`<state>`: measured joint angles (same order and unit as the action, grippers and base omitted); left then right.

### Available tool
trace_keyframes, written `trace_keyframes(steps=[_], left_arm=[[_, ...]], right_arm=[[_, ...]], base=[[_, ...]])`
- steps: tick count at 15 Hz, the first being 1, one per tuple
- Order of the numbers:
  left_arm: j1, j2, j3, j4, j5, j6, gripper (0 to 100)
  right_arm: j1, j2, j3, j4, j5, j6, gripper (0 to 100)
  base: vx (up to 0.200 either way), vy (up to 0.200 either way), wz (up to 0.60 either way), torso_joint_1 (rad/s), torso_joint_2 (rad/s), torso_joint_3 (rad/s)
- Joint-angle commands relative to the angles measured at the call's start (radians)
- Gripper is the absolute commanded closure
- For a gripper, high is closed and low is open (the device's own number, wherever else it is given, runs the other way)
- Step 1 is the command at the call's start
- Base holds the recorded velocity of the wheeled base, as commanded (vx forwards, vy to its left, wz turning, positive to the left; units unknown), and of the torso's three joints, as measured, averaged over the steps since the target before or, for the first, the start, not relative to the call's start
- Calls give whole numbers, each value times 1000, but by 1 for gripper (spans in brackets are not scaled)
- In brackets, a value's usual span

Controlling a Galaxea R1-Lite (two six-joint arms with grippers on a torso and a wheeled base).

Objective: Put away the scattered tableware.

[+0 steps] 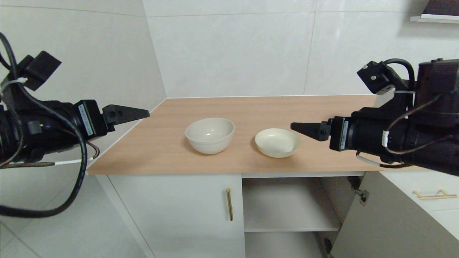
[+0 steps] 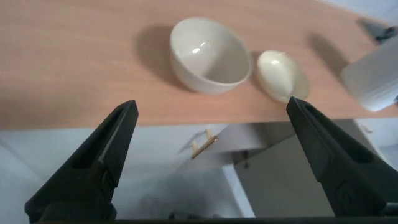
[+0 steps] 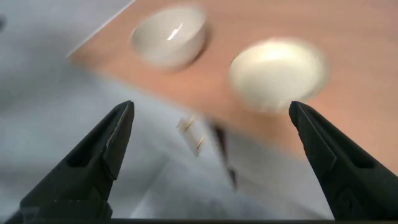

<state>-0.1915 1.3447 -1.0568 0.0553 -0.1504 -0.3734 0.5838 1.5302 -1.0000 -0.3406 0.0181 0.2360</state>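
The wooden countertop point(image 1: 251, 107) had an open cabinet compartment point(image 1: 287, 204) beneath its front edge. The left gripper point(image 1: 145, 114) hung off the countertop's left end and the right gripper point(image 1: 296, 126) over its right part. Each claw was spread wide and held nothing. The deeper bowl point(image 1: 209, 135) stood at the countertop's middle and the shallower bowl point(image 1: 278, 142) right of middle, both upright.

The table point(image 1: 157, 143) has a smooth, matt wood-grain top. The deep bowl point(image 1: 209, 135) and the shallow bowl point(image 1: 278, 142) look like glazed ceramic, softly glossy. The cupboard handle point(image 1: 229, 204) is gold-toned metal.
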Motion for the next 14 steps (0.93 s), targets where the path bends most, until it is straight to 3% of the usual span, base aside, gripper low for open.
trace_keyframes(steps=[1, 2, 3, 5, 6, 7, 9, 14], left_arm=[[-3, 140, -144, 107, 34, -1, 0], [-3, 140, -144, 107, 34, -1, 0], [-31, 240, -249, 175, 112, 2, 0], [-71, 312, -265, 161, 224, -10, 0], [-75, 321, -264, 153, 244, -13, 0], [-114, 378, -264, 74, 328, -55, 0], [-151, 429, -250, 1, 354, -88, 0], [-160, 539, -252, -94, 387, -116, 0]], right_arm=[[-70, 143, -167, 118, -6, 3, 0], [-70, 143, -167, 118, -6, 3, 0], [-88, 163, -187, 169, -10, 20, 0], [-88, 185, -206, 180, -52, 22, 0], [-88, 191, -206, 181, -64, 22, 0], [-88, 209, -207, 177, -138, 22, 0], [-88, 208, -206, 177, -148, 22, 0], [-88, 211, -201, 177, -150, 23, 0]], base=[[0, 0, 0, 0, 0, 0], [0, 0, 0, 0, 0, 0], [0, 0, 0, 0, 0, 0], [0, 0, 0, 0, 0, 0], [0, 0, 0, 0, 0, 0], [0, 0, 0, 0, 0, 0], [0, 0, 0, 0, 0, 0], [0, 0, 0, 0, 0, 0]])
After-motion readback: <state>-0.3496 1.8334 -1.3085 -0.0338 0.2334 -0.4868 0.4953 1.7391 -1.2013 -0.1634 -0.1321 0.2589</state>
